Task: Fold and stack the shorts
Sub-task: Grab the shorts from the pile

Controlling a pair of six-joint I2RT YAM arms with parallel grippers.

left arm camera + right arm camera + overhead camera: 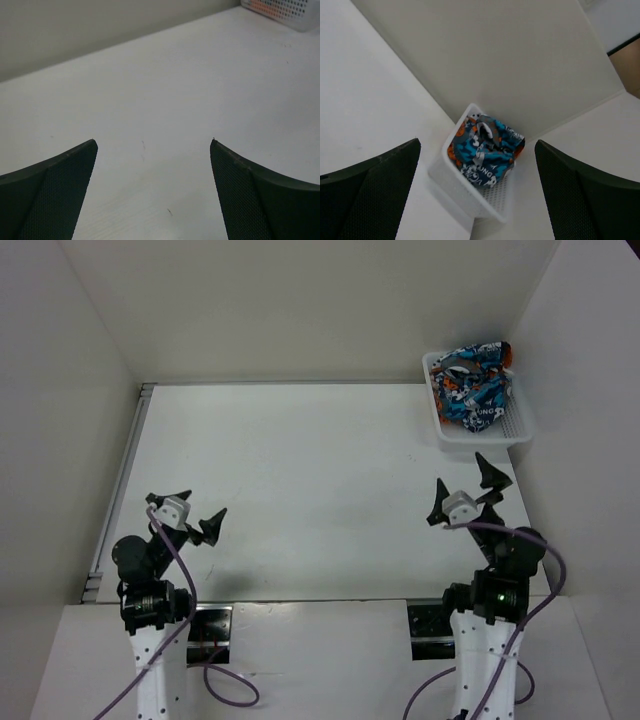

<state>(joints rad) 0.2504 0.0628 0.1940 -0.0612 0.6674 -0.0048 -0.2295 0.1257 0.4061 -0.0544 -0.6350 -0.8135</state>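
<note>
Top external, reading from the left: finds the black two-finger left pincer [197, 508] spread wide and holding nothing, well above the flat white table [320, 460]. Confirmed from the left wrist, with only bare surface between and beyond the fingertips and a corner of mesh far ahead to the right.

Moving right, meets the matching black right pincer [462, 475], likewise gaping and empty. Places the white plastic mesh basket [482, 438] ahead of that pincer and slightly to its right, well apart, with the soft fabric shorts [475, 390], printed in teal-blue, orange, white and black, crumpled inside and heaped above the rim.

Judged light, limp and shapeless: nothing stiff to push against, likely to sag and bunch once lifted, not fragile. Best pinched at a raised fold on top of the heap, perhaps the grey band arching over it in the right wrist view, possibly the waistband. Better not scooped along the basket wall. Probably needs a high lift to clear the rim, and might snag on the mesh.
</note>
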